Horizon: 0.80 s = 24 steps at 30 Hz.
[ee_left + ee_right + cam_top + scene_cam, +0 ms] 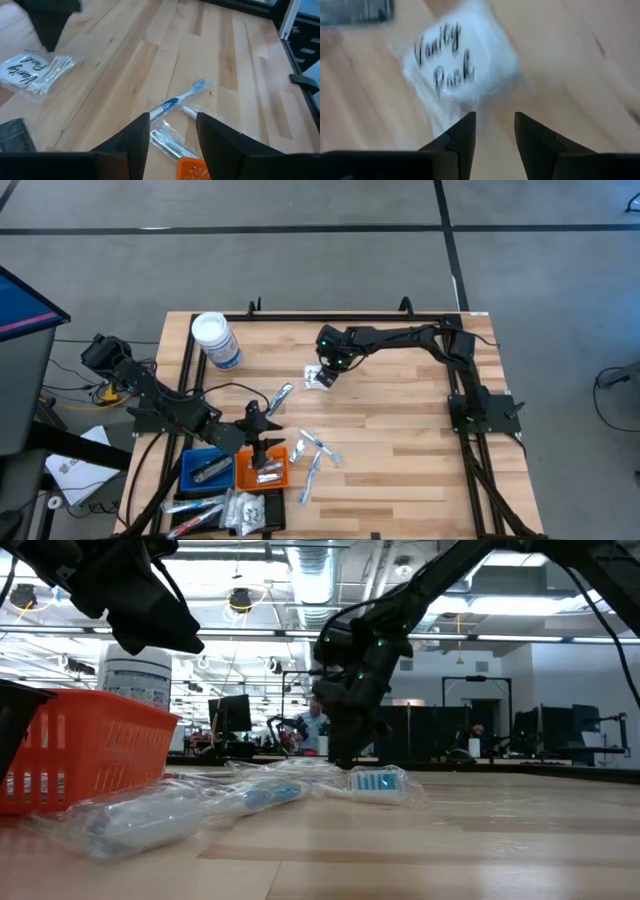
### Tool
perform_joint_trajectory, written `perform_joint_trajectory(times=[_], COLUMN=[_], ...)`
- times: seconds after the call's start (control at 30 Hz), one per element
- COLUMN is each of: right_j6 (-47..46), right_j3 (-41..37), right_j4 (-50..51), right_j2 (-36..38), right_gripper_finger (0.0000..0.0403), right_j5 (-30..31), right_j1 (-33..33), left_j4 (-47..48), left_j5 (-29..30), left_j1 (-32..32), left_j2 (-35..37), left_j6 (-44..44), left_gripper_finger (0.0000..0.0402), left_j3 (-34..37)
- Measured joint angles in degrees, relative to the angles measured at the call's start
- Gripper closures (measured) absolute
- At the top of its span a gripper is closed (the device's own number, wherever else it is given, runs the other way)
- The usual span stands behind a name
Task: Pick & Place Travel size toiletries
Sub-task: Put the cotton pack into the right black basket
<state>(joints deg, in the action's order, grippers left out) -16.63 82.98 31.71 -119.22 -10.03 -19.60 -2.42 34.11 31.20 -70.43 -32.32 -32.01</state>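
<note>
A white "Vanity Pack" packet (460,55) in a clear wrapper lies flat on the wooden table (400,430), toward the far middle (318,377). My right gripper (495,127) points steeply down, open, just beside one edge of the packet. Bare wood shows between its fingers. My left gripper (172,130) hovers open and empty over the orange tray (262,470). Beyond its fingers a wrapped blue-and-white toothbrush (177,97) and a wrapped silvery tube (170,142) lie on the table. Another wrapped stick (280,395) lies between the two grippers.
A white jar with a white lid (215,340) stands at the far left. A blue tray (205,468) sits left of the orange one. More wrapped items (215,508) lie at the near left edge. The right half of the table is bare wood.
</note>
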Motion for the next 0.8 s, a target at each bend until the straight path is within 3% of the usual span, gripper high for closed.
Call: perform_joint_trajectory(times=[0.3, 0.53, 0.8], right_j6=[-0.9, 2.1, 6.5], right_j3=[1.5, 1.2, 1.1], right_j4=[-0.7, 0.3, -0.3], right_j2=[-3.6, -3.1, -1.3], right_gripper_finger=[0.0291, 0.0392, 0.0401], right_j5=[-3.6, -3.4, -3.1], right_j1=[-1.4, -1.3, -0.4], left_j4=[-1.2, -1.2, -1.9], left_j5=[0.0, 0.1, 6.2], left_j1=[0.0, 0.0, 0.0], left_j2=[0.0, 0.0, 0.0], left_j6=[0.4, 0.5, -4.5], left_gripper_finger=[0.0249, 0.0248, 0.0248], left_j3=[0.0, 0.0, 0.7])
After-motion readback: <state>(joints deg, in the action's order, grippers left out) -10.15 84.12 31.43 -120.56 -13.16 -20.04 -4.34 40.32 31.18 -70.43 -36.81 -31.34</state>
